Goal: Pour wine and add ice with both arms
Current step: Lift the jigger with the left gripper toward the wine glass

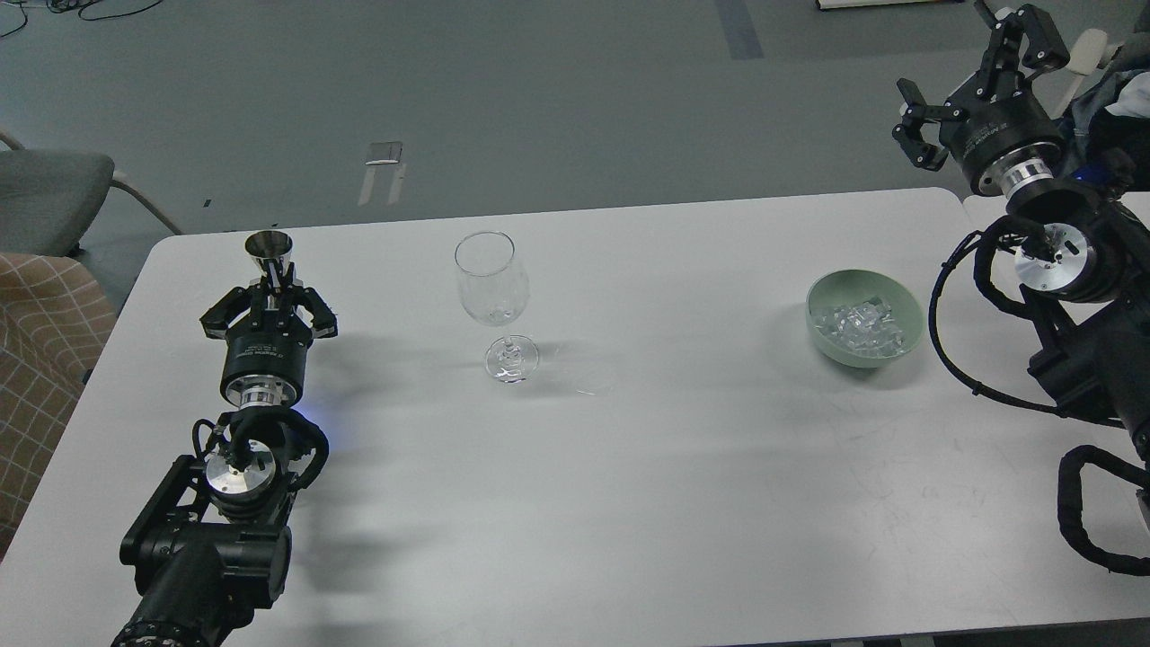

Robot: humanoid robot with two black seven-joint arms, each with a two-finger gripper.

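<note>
Showing two arms, both cut off at the frame edges: left arm entering bottom left, right arm entering at right. Left hand clenched on the lower part of a small steel jigger, held upright above the tabletop; jigger contents not visible. Right hand raised off the tabletop's far right corner, fingers spread, holding nothing. White lettering present on both wrist housings, too small to read.

One empty-looking wine glass standing upright near centre, well apart from both hands; wine not discernible in glass or jigger. One green bowl standing right of centre, holding a pile of clear ice; individual chunks too small and glittery to count. Bowl closer to the right arm, not touching it.

Beyond the tabletop: grey floor, part of one grey chair at far left, cut off by the frame, with a checked cushion below it, likewise cut off.
</note>
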